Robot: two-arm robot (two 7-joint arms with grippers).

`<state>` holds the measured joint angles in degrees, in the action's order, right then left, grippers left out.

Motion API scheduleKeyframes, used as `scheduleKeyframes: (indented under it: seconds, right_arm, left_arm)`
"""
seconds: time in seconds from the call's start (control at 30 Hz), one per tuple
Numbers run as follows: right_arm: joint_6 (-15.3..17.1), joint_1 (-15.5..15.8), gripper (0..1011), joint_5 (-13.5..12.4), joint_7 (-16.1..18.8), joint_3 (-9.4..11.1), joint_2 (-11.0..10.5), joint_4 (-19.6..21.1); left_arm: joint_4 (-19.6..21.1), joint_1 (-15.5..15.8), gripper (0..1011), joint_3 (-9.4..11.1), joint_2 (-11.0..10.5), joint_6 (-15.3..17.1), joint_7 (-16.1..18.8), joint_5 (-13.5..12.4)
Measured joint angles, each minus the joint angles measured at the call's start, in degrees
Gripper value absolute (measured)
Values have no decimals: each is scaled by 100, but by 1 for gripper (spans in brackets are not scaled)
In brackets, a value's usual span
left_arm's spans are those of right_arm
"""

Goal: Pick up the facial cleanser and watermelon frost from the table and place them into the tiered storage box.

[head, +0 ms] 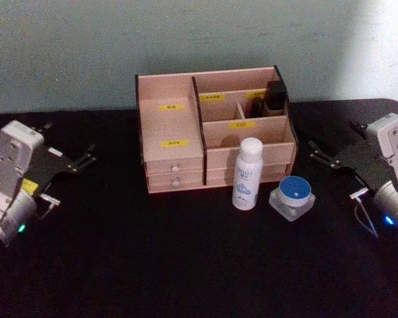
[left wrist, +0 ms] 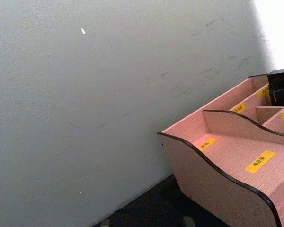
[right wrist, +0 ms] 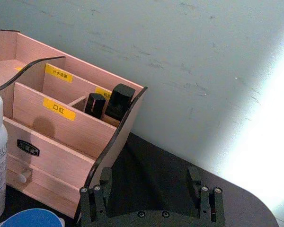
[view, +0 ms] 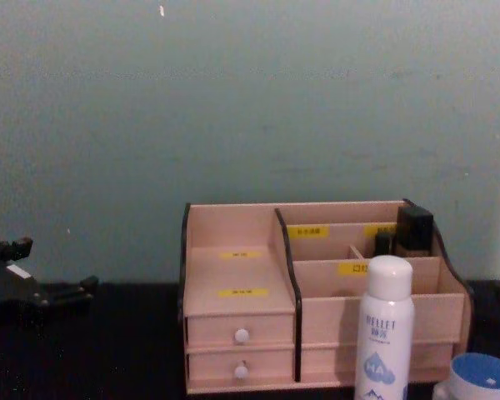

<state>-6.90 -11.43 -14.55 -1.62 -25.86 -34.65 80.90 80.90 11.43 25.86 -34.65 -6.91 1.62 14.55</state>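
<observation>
Facial cleanser (head: 246, 173) — upright white bottle, centre-right of frame, before tiered storage box (head: 160, 167) | right pincer (head: 316, 152) nearer, released, bottle to its frame-left | left pincer (head: 85, 156) released — far

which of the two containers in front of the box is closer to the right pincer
The squat blue-lidded jar: it sits to the right of the tall white bottle, toward the right pincer.

Head looks down, chest level, nearer — all views share tiered storage box (head: 169, 126).
</observation>
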Motion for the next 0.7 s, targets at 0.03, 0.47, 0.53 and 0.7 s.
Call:
scheduleKeyframes:
  seconds: [0.03,0.47,0.53,0.7]
  right_arm:
    - [0,0,1003,0,0,0,0,0]
    - [0,0,1003,0,0,0,0,0]
    - [0,0,1003,0,0,0,0,0]
    - [0,0,1003,0,0,0,0,0]
  left_arm:
    - [0,0,1001,0,0,0,0,0]
    - [0,0,1001,0,0,0,0,0]
    - [0,0,1001,0,0,0,0,0]
    - [0,0,1001,0,0,0,0,0]
